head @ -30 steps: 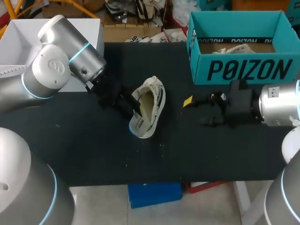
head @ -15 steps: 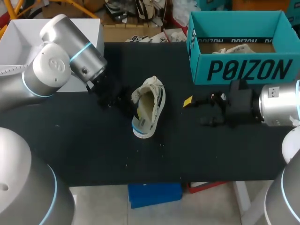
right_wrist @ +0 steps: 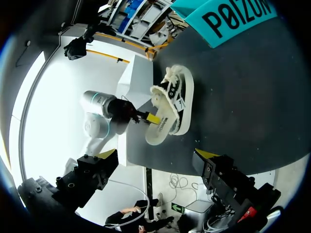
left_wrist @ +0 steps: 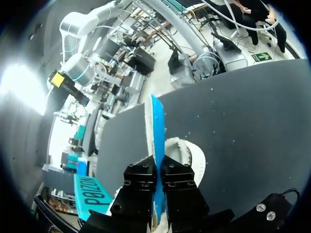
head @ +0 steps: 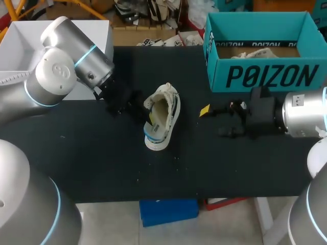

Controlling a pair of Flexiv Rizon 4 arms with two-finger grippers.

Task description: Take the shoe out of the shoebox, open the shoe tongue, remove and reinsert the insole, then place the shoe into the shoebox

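A white sneaker (head: 163, 113) with dark side marks lies on the black table (head: 92, 163), near its middle. My left gripper (head: 146, 117) is at the shoe's opening. In the left wrist view my left gripper (left_wrist: 158, 167) is shut on the insole (left_wrist: 156, 141), a thin white and blue sheet standing on edge out of the sneaker (left_wrist: 192, 156). My right gripper (head: 214, 121) hangs open to the right of the shoe, with nothing in it. From the right wrist view, my right gripper (right_wrist: 156, 155) faces the sneaker (right_wrist: 171, 103) from a distance. The teal shoebox (head: 265, 76) stands at the back right.
A white box (head: 30, 38) stands at the table's back left corner, behind my left arm. The other white shoe lies inside the shoebox. Bare table stretches along the front edge.
My left gripper has shut on the insole at the shoe's opening. The shoe's near end has shifted slightly to the right, and a blue edge of the insole still shows. The right arm stayed still.
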